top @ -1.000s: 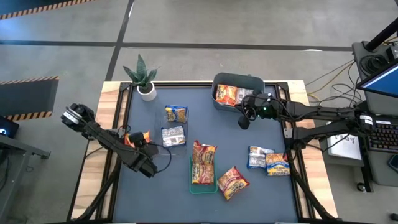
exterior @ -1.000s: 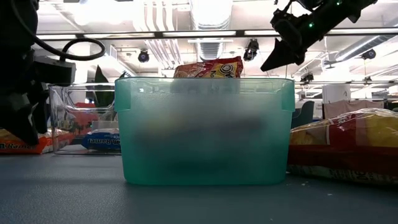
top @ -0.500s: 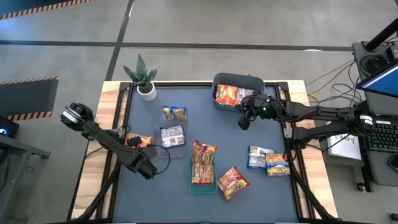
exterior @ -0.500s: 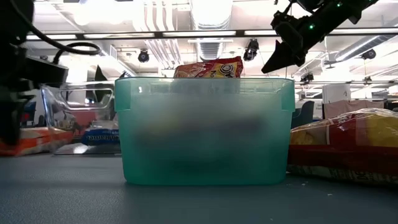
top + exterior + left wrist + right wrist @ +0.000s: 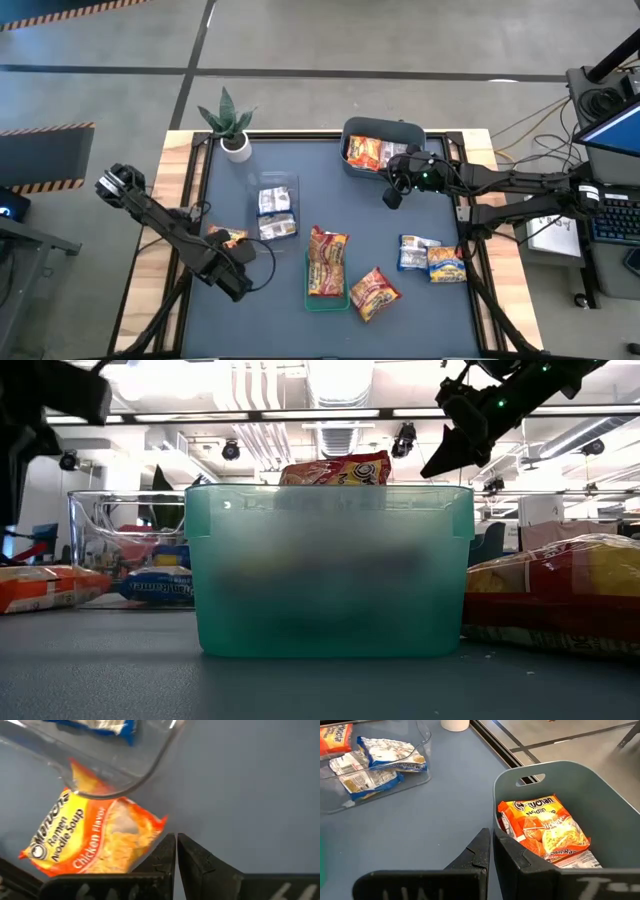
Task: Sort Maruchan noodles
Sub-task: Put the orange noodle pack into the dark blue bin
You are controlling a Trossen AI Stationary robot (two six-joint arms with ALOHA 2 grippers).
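Mostly crinkly flat packets (image 5: 329, 262) — plastic

Dark blue-grey tabletop (image 5: 330, 160) carrying clear plastic bin (image 5: 276, 205), green tray (image 5: 327, 297), grey-blue bin (image 5: 383, 131), white potted plant (image 5: 233, 128), loose ramen packets (image 5: 432, 257).

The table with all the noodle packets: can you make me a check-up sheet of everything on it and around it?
Surface: dark blue-grey table top with wooden edges.
Job's things: orange plastic noodle packets in the grey-blue bin and the green tub; blue-silver packets in the clear plastic bin; one orange chicken-flavour packet loose beside it; three more loose at right.
Clutter: small potted plant.
Grippers: left pincer shut, empty, low beside the chicken-flavour packet; right pincer shut, empty, raised by the grey-blue bin.
Cables: bundle on the floor, right.
Surroundings: desk with keyboard, right.
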